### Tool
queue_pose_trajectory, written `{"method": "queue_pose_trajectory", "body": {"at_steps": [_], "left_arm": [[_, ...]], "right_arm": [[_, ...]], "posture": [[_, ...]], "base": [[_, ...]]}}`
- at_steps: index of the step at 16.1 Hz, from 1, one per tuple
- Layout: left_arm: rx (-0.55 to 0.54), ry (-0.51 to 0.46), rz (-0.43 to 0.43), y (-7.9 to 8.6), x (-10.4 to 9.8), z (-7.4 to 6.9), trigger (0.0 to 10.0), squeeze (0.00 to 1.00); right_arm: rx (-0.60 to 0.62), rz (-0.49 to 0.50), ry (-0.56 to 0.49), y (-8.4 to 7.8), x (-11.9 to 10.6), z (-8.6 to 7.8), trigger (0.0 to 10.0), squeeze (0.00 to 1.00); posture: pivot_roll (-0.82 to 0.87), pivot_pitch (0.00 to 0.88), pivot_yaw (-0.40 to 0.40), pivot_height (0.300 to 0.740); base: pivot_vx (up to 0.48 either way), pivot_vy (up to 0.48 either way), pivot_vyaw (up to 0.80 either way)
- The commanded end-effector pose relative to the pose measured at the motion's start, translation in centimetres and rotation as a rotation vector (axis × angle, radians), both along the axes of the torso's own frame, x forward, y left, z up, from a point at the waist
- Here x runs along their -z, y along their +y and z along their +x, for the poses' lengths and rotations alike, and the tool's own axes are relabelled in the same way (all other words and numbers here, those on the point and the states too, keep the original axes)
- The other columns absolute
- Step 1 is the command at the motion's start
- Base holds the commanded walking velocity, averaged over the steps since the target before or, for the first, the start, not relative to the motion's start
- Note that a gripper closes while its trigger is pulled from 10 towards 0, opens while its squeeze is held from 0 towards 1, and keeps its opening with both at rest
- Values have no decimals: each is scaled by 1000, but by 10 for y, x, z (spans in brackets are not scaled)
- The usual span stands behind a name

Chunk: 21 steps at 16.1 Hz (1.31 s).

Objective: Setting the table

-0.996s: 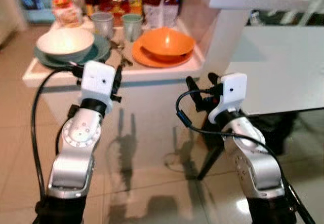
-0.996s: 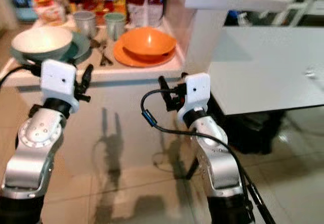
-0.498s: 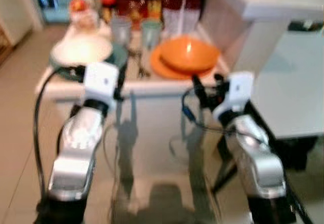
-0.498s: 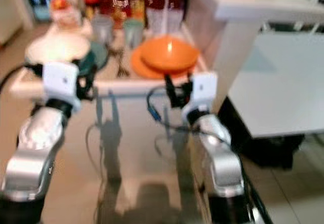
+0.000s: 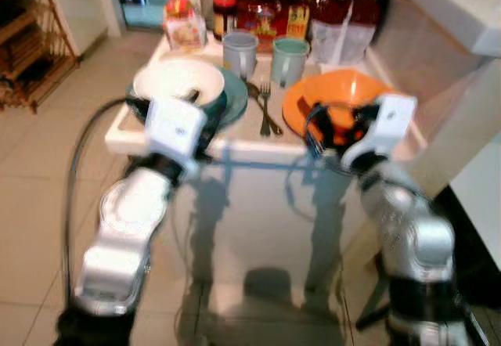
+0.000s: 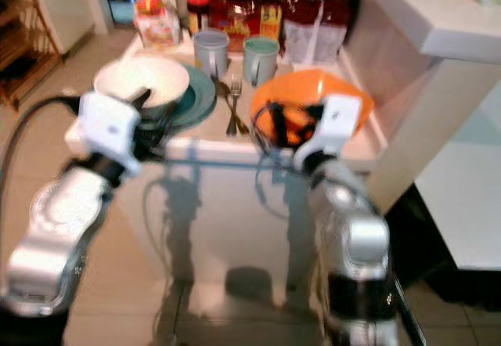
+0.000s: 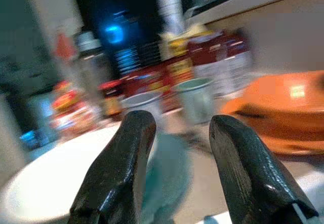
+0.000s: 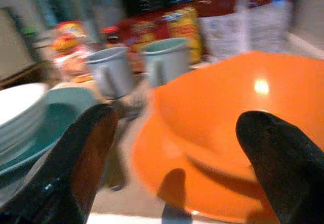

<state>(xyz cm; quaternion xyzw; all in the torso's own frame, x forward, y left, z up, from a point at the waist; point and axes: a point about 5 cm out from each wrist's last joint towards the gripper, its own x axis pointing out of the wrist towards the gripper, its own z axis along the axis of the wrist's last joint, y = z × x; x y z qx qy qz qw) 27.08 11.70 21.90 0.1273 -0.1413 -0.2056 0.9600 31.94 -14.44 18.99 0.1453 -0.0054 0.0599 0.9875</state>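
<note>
Reaching toward the low counter [image 5: 133, 138], both arms are held out in front of the dishes; the step in hand looks like the approach for a first pick-up, with nothing lifted yet. The counter carries the whole table set. On its right side an orange bowl [image 8: 223, 117] sits in an orange plate [image 8: 152, 168]; on its left a white bowl [image 6: 141, 80] rests on a teal plate [image 6: 196, 99]. Behind them stand a grey mug [image 6: 210, 50] and a green mug [image 6: 261, 58], with jars and packets [image 5: 270, 17] at the back. Between the two plates lie a fork and a spoon [image 5: 264, 107].

The right gripper [image 8: 174, 153] is at the orange bowl's near rim, its two fingers spread wide to either side and gripping nothing. The left gripper [image 7: 177, 148] is at the counter's edge just before the white bowl, fingers likewise apart and empty.

Next, I judge, each claw must get one finger over a rim and one under or outside it, then close. The bowls sit loose on their plates, so a slanted grip could drag or tip the stack.
</note>
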Motion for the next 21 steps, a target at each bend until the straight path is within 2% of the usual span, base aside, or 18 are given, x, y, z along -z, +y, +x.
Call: {"method": "queue_pose_trajectory", "body": {"at_steps": [1,4,5,6,7,12,17,19,21], "left_arm": [[63,-39,3,-7,-10,-4,10000,0],[76,-37,6,-7,-12,-3,10000,0],[76,-31,13,-6,-12,-3,10000,0],[78,-26,19,-6,-11,-2,10000,0],[83,-24,22,-6,-11,-2,10000,0],[110,-24,31,-8,-14,-2,10000,0],[167,13,51,-12,-10,-5,10000,0],[181,18,49,-13,-10,-6,10000,0],[220,42,36,-16,-8,-7,10000,0]], "right_arm": [[42,57,28,-10,-6,8,10000,1000],[71,80,29,-16,-18,18,10000,1000],[131,51,87,-23,-18,25,10000,1000],[175,38,164,-29,-12,31,10000,796],[199,48,213,-34,-9,36,10000,0],[237,91,264,-52,-17,56,10000,0],[290,135,299,-68,-17,62,10000,0],[330,106,267,-74,-23,61,10000,0],[331,96,294,-74,-19,61,10000,0]], "posture": [[-2,0,-54,740],[1,0,-56,740],[-1,0,-53,740],[-1,0,-51,740],[-1,0,-49,740],[7,0,-57,740],[9,0,-54,740],[7,0,-50,740],[6,0,-48,740]], "base": [[0,0,0],[0,0,0],[0,0,0],[0,0,0],[0,0,0],[0,0,0],[0,0,0],[0,0,0],[0,0,0]]}}
